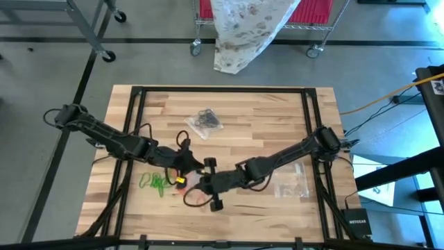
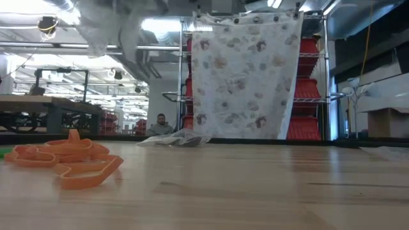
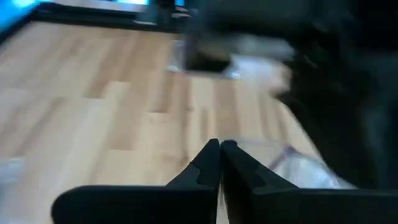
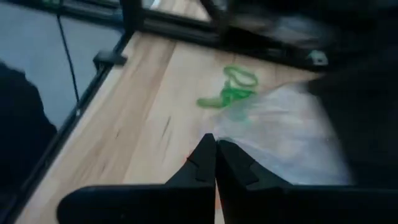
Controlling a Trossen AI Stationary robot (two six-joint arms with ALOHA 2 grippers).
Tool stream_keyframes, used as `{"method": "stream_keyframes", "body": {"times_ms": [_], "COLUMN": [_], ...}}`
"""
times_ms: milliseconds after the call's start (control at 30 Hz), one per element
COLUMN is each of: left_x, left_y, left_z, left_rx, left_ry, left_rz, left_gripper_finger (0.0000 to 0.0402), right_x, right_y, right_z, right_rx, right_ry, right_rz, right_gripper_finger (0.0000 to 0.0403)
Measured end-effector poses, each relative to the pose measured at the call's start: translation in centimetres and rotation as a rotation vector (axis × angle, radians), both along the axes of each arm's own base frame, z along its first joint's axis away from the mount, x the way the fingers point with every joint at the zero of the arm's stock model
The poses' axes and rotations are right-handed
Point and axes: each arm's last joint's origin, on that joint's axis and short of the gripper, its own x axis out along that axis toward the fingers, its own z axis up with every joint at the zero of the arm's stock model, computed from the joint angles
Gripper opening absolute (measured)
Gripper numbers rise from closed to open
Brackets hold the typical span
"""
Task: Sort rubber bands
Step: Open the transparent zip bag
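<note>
Rubber bands, sorted in part: green loops [image 1: 154, 182] lay heaped near the desk's [image 1: 277, 114] front-left part; orange-red loops [image 2: 67, 161] sat close by, toward the middle; black loops [image 1: 205, 119] rested in a clear bag [image 1: 216, 126] farther back. Left end effector [image 1: 182, 165], fingers pressed together and holding another clear plastic bag, stood just beside the green heap, which lay to its outer, front side. Right end effector [image 1: 205, 182], likewise shut on that bag, was slightly farther off. Left arm judged nearer. Heap's long axis ran roughly left to right.
</note>
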Motion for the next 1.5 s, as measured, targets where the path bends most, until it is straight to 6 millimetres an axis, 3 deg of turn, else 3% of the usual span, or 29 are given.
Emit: {"method": "stream_keyframes", "body": {"times_ms": [167, 400, 633, 800, 933, 1233, 1500], "left_x": [0.4, 0.0, -2.1, -3.6, -4.4, -5.9, -6.2], "left_y": [1.8, 1.1, 0.4, 0.4, 0.3, 0.1, -0.4], "left_z": [0.1, 0.5, 3.0, 4.7, 5.7, 7.8, 8.5], "left_rx": [0.049, 0.005, -0.041, -0.089, -0.116, -0.179, -0.194], "left_ry": [-0.016, -0.019, -0.110, -0.182, -0.232, -0.357, -0.419], "left_rz": [0.152, 0.038, -0.027, -0.049, -0.088, -0.357, -0.570], "left_gripper_finger": [0.0000, 0.0000, 0.0000, 0.0000, 0.0000, 0.0000, 0.0000], "right_x": [-0.1, -0.5, -3.5, -5.4, -5.7, -5.4, -5.1], "right_y": [1.2, 0.2, -1.1, -1.8, -2.2, -2.1, -1.9], "right_z": [-1.3, -0.7, 4.0, 6.0, 6.8, 7.1, 7.5], "right_rx": [0.060, 0.028, -0.012, -0.040, -0.042, -0.036, -0.011], "right_ry": [0.060, 0.117, 0.178, 0.191, 0.166, 0.119, 0.072], "right_rz": [0.117, 0.058, -0.019, -0.051, -0.070, -0.076, -0.068], "right_gripper_finger": [0.0000, 0.0000, 0.0000, 0.0000, 0.0000, 0.0000, 0.0000]}}
